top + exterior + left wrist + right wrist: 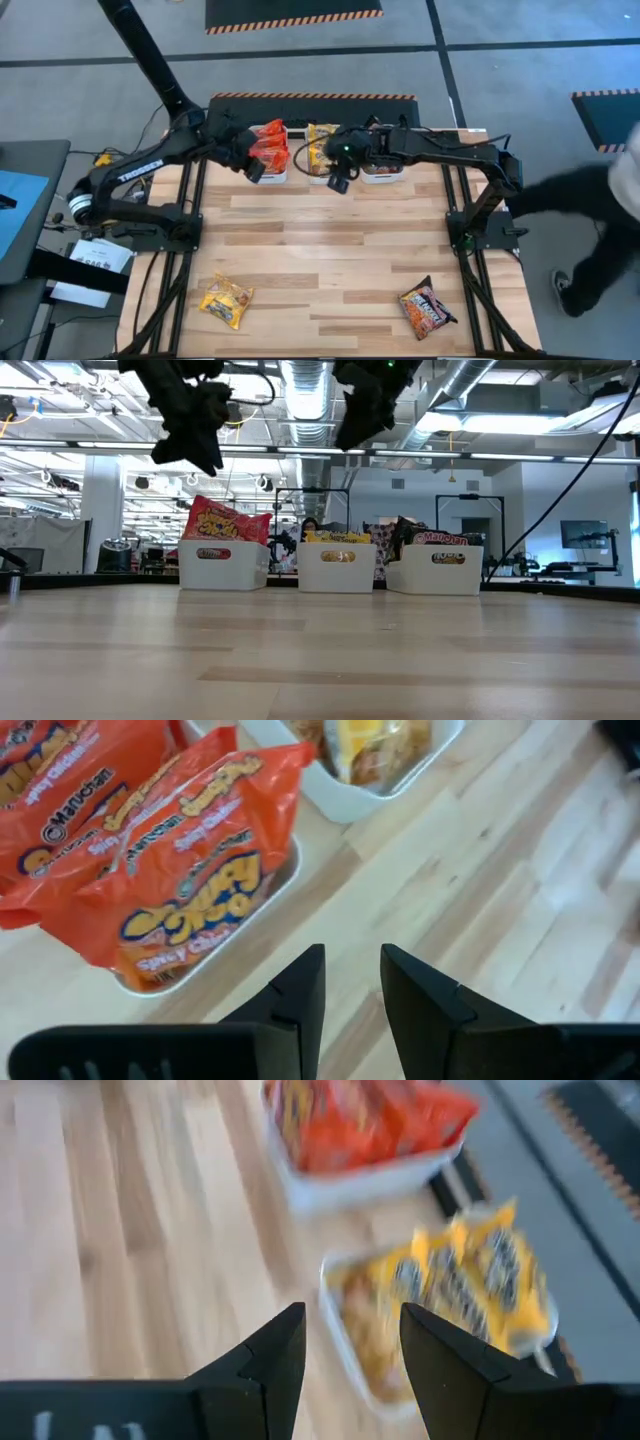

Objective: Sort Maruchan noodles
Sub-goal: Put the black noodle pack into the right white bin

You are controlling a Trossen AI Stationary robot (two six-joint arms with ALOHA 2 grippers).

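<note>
Three white tubs stand along the table's far edge. The left tub [222, 565] holds red Maruchan noodles [190, 870], the middle tub [337, 568] yellow packets [450, 1300], and the right tub [435, 570] dark ones. My left gripper [352, 955] hangs slightly open and empty above the near side of the red tub [268, 150]. My right gripper [352, 1315] hangs open and empty above the near side of the yellow tub [322, 150]. A loose yellow packet [227, 300] and a loose dark packet [427, 308] lie flat on the wood near the front edge.
Bare wooden tabletop [320, 250] stretches between the tubs and the two loose packets. A person [600, 220] stands beyond the table's right edge. Arm frames and cables [170, 230] flank both sides.
</note>
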